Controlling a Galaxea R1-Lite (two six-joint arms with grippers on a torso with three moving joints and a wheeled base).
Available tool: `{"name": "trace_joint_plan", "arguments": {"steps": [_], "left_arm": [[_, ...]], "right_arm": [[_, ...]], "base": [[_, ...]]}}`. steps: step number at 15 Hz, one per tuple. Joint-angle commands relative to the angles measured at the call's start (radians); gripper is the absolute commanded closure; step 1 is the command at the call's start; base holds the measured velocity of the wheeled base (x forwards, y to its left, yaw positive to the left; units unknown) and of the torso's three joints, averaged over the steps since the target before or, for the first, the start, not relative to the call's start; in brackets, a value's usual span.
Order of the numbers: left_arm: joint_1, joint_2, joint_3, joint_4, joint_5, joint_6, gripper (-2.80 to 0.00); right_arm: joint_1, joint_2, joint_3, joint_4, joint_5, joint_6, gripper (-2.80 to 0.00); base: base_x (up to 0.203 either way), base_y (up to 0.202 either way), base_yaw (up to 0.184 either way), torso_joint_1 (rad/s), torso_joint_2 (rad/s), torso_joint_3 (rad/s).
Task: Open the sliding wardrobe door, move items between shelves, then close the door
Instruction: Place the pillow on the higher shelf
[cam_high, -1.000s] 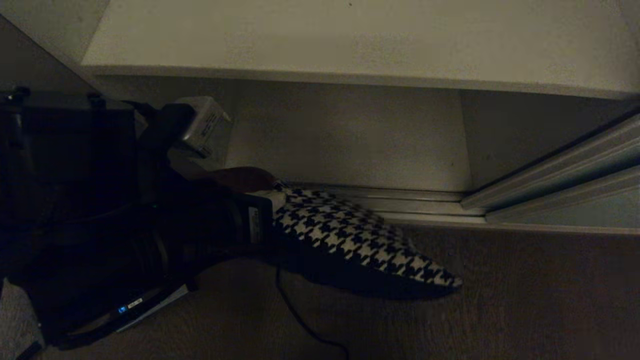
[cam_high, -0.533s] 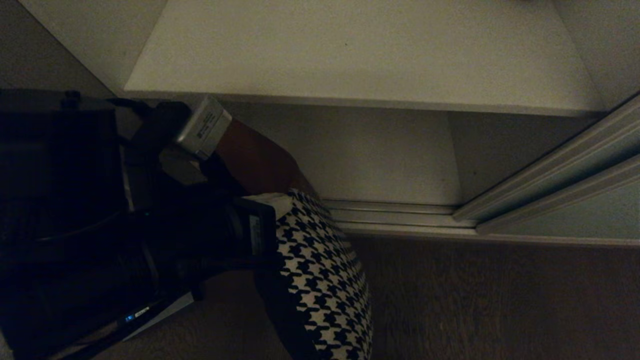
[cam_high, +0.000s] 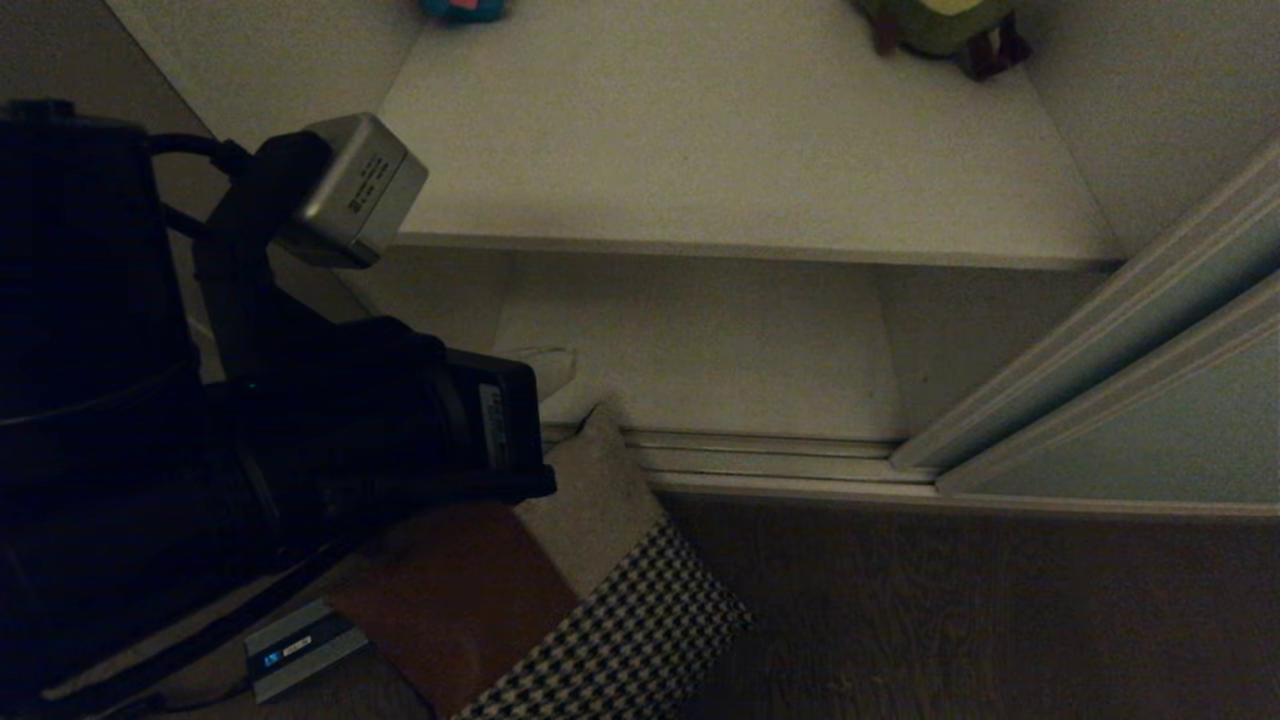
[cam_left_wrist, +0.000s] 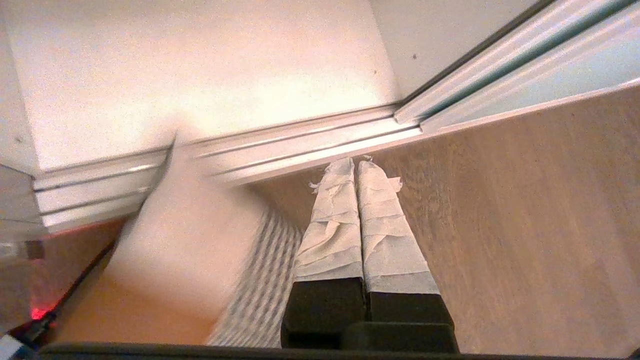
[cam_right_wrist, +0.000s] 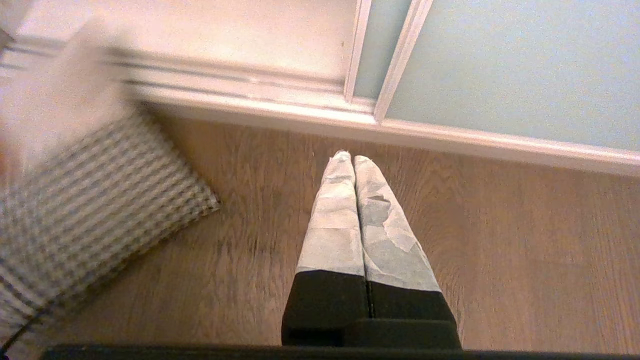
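Note:
The houndstooth cushion (cam_high: 620, 630) is low over the dark floor under my left arm, its cream strip (cam_high: 590, 490) toward the rails and a rust-brown side showing. It is blurred in the left wrist view (cam_left_wrist: 200, 235) and the right wrist view (cam_right_wrist: 95, 200). My left gripper (cam_left_wrist: 356, 162) is shut with nothing between its taped fingers, and the cushion is beside them. One fingertip (cam_high: 548, 368) pokes out before the lower shelf (cam_high: 700, 340). The sliding wardrobe door (cam_high: 1130, 400) stands slid to the right. My right gripper (cam_right_wrist: 352, 157) hangs shut and empty over the floor by the door.
A higher shelf (cam_high: 720, 150) carries a green toy (cam_high: 940, 25) and a teal thing (cam_high: 465, 8) at its back. Silver floor rails (cam_high: 780, 455) run along the wardrobe's front. A small power brick with a blue light (cam_high: 295, 650) lies on the floor at the left.
The head view has tilted up, so more of the higher shelf shows. The cushion swung down out of my left gripper's hold and turned over. The left fingers are now shut on nothing.

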Motion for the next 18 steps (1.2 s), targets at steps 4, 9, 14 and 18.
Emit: {"name": "trace_joint_plan", "arguments": {"steps": [4,9,14,18], "left_arm": [[0.003,0.036,0.037,0.0,0.007,-0.016,0.0],[0.033,0.088,0.068,0.001,0.088,-0.099,0.0],[0.072,0.14,0.077,0.017,0.128,-0.162,0.0],[0.074,0.19,0.083,0.1,0.208,-0.21,0.0]], "right_arm": [[-0.001,0.0,0.003,0.0,0.001,0.0,0.0],[-0.001,0.0,0.003,0.0,0.001,0.0,0.0],[-0.001,0.0,0.003,0.0,0.001,0.0,0.0],[0.0,0.0,0.003,0.0,0.001,0.0,0.0]], "base": [[0.0,0.0,0.0,0.0,0.0,0.16],[0.0,0.0,0.0,0.001,0.0,0.017],[0.0,0.0,0.0,0.0,0.0,0.0],[0.0,0.0,0.0,0.0,0.0,-0.053]]}}
